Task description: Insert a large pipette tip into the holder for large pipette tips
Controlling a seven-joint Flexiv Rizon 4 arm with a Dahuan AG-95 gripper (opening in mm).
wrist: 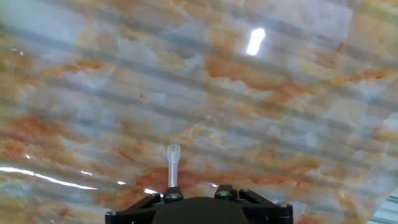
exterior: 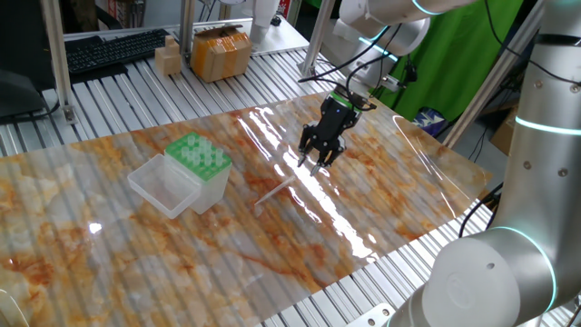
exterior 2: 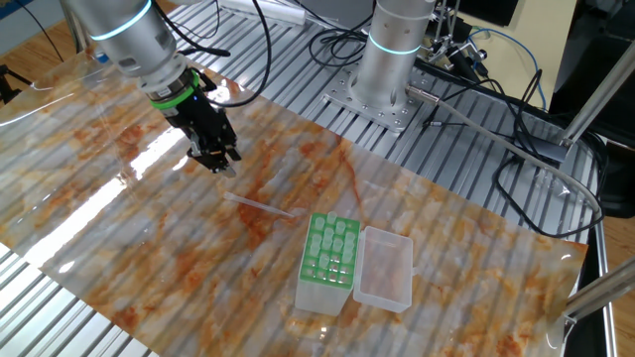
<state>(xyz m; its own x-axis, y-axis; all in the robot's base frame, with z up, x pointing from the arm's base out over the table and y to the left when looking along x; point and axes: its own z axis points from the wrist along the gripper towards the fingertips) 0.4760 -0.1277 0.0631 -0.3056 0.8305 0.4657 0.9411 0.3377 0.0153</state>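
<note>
Picking stage: I judge the pick-up not yet done. The holder (exterior: 199,155) stands with its lid swung open and its green plate of holes free, well apart from me.
Next move: I must get my fingers either side of the tip, close on it, lift it and turn it upright, point down, over a hole. The tip is thin and lies flat, so I expect the grasp to be fiddly.
Gripper (exterior: 317,165): low over the table and pitched steeply down. My jaws look a little apart, with nothing between them.
Tip (exterior: 273,193): flat on the table between me and the holder. Its near end is below my fingers, and they do not touch.
</note>
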